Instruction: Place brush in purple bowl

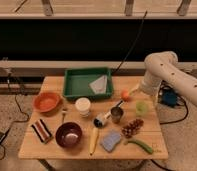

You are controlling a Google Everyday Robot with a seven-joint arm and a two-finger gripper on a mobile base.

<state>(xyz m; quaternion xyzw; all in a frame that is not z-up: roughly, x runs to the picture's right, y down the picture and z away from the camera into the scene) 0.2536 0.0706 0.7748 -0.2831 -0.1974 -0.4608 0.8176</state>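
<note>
1. Bowls sit at the left of the wooden table: the orange bowl toward the back, and the purple bowl toward the front edge, upright and open at the top
2. Next to the right I find the brush, lying flat near the middle of the table. Its round head, white with a dark patch, is the end nearer the purple bowl. The slim handle runs up and to the right from it, passing just beside the metal cup
3. Its long axis is therefore a diagonal, with the head at lower left and the handle tip at upper right, pointing roughly toward my tool
4. Further right, the gripper hangs at the end of the white arm over the back right part of the table, just beside a small orange ball. I cannot tell whether it is open or closed. The brush is on the table, not in it
5. My judgement: the brush lies forward and to the left of the gripper, its handle tip the nearest part, and the purple bowl lies further along much the same line. I expect a reach down and left, wrist turned so the grasp crosses the handle, minding the metal cup close against it
</note>
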